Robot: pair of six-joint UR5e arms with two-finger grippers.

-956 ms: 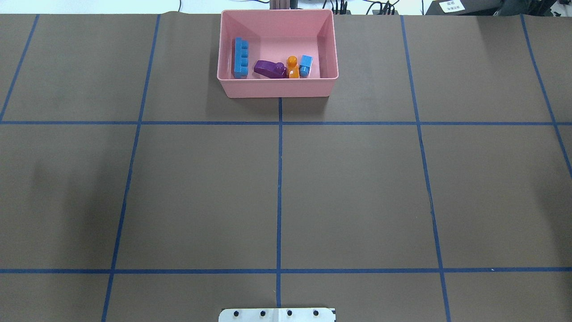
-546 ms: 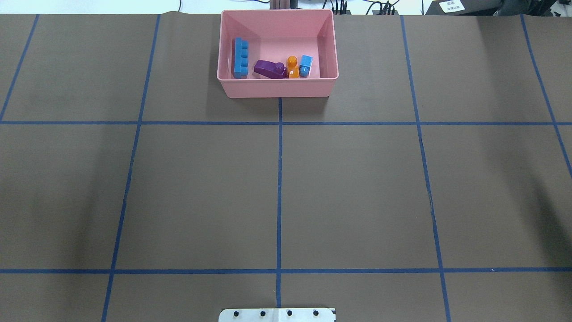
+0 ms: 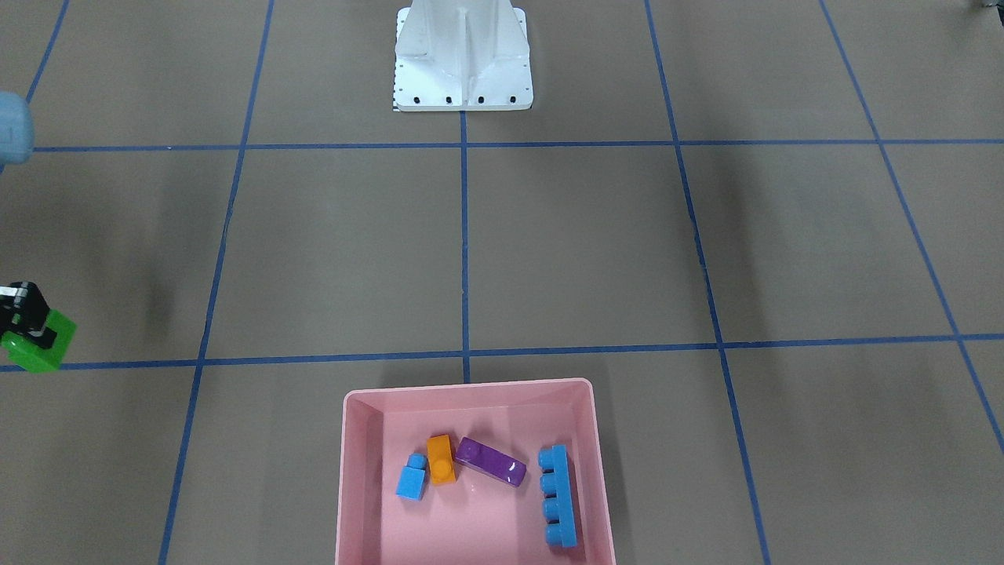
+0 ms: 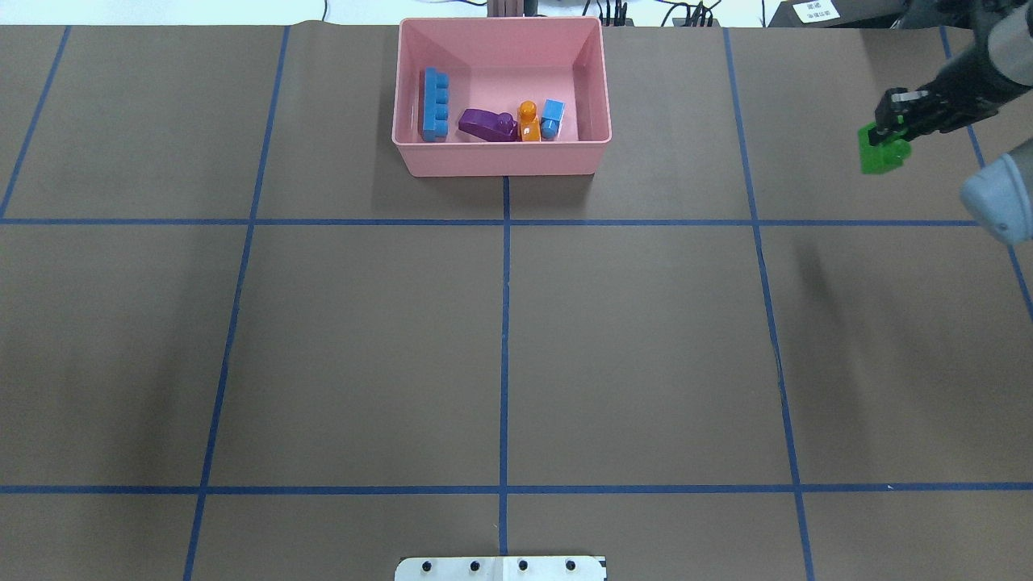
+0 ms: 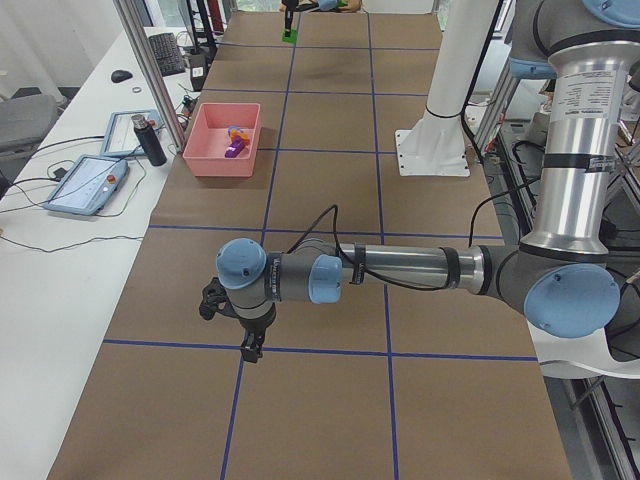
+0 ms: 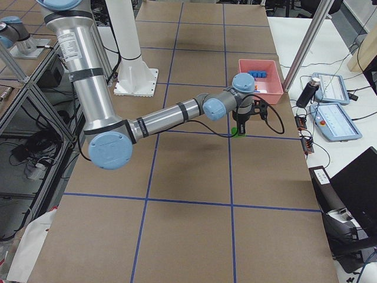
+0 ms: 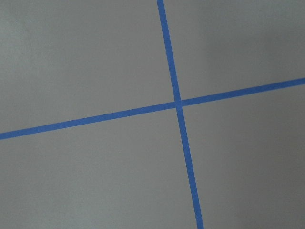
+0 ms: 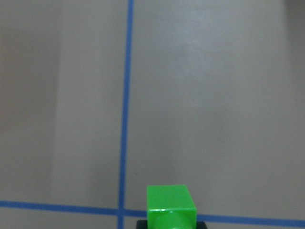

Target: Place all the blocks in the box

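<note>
The right tool [image 4: 885, 137] is out at the far right of the overhead view, its fingers pinching the green block [image 4: 883, 152]. The block hangs under the fingertips, well apart from the box [image 4: 500, 160]. In the right wrist view the green block [image 8: 170, 205] sits at the bottom edge, just beside a crossing of blue tape lines [image 8: 125, 143]. It clears the surface [image 4: 646, 347].

Over in the pink box, four blocks are in. The long blue block [image 4: 436, 105] lies along the left wall. The purple block [image 4: 487, 124] lies tilted in the middle. The orange block [image 4: 529, 121] touches its end, and the small blue block [image 4: 552, 118] stands right against the orange one.

The left tool [image 5: 245, 335] shows only in the left side view, high over the surface and well away from the box. Whether it is spread or pressed together cannot be told. Its wrist camera sees bare surface and a tape crossing. The white robot base [image 3: 463, 63] stands at the near middle edge.
</note>
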